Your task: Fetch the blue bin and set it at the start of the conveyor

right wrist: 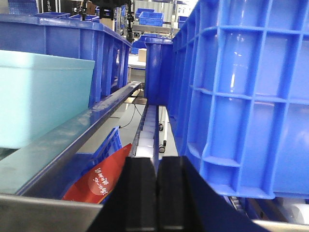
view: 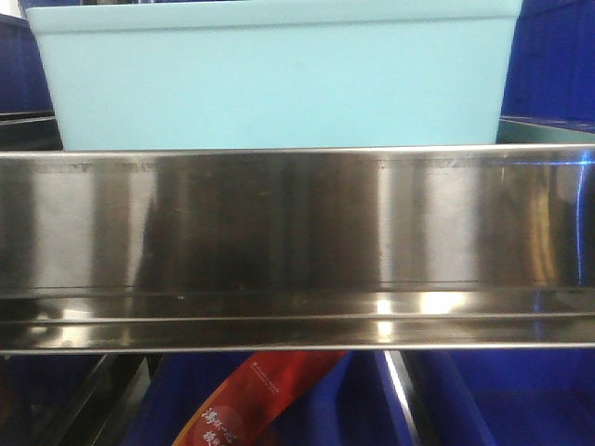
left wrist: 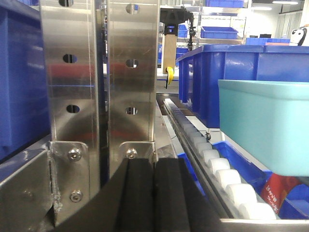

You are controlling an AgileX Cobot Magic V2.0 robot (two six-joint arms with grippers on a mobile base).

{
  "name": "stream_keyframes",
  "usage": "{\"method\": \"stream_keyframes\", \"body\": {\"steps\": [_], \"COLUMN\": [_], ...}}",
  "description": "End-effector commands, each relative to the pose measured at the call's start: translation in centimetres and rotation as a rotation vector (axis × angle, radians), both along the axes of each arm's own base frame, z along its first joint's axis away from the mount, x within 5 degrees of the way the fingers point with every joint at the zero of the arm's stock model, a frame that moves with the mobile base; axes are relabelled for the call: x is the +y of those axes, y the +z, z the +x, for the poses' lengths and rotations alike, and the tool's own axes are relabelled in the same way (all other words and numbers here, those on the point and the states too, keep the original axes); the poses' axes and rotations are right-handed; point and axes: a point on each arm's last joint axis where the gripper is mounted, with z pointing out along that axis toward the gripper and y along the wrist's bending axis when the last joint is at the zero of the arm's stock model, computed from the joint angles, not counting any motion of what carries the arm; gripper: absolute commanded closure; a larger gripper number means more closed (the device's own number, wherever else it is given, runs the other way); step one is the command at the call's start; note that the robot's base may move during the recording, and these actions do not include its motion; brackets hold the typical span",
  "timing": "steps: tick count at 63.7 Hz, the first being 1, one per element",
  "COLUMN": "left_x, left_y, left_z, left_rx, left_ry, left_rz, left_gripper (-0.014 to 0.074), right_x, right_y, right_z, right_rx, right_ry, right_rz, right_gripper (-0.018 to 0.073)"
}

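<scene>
Spanning the front view, the steel shelf rail (view: 297, 251) runs wide and shiny. Dark blue crates (right wrist: 241, 96) stand behind and beside the blue bin (view: 279, 79), which sits on the shelf just above that rail. A red packet (view: 270, 390) lies below it. The left gripper (left wrist: 154, 166) and right gripper (right wrist: 158, 164) each have jaws pressed together, holding nothing.
</scene>
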Motion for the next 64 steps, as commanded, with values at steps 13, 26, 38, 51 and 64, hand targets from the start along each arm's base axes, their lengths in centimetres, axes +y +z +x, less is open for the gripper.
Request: {"method": "stream_keyframes", "body": {"steps": [13,26,38,51,64], "left_x": [-0.01,-0.01,-0.01,-0.01,-0.01], "left_y": [0.24,0.24,0.24,0.26,0.26], "left_z": [-0.06,-0.06,-0.06,-0.07,-0.07], "left_rx": [-0.023,-0.023,-0.023,-0.025,-0.025], "left_ry": [-0.003,-0.003,-0.003,-0.003,-0.003], "left_rz": [-0.003,-0.003,-0.003,-0.003,-0.003], "left_gripper": [0.0707,0.0707,0.0707,0.0707,0.0707], "right_x": [0.02,0.02,0.02,0.01,0.01], "right_y": [0.2,0.2,0.2,0.28,0.28], "right_z": [-0.04,-0.04,-0.04,-0.05,-0.05], "right_rx": [-0.024,-0.024,-0.024,-0.033,-0.033], "right_ry": [0.003,0.003,0.003,0.003,0.003], "right_rz": [0.003,0.003,0.003,0.003,0.003], "right_gripper": [0.0721,0.0721,0.0721,0.0721,0.0721]}}
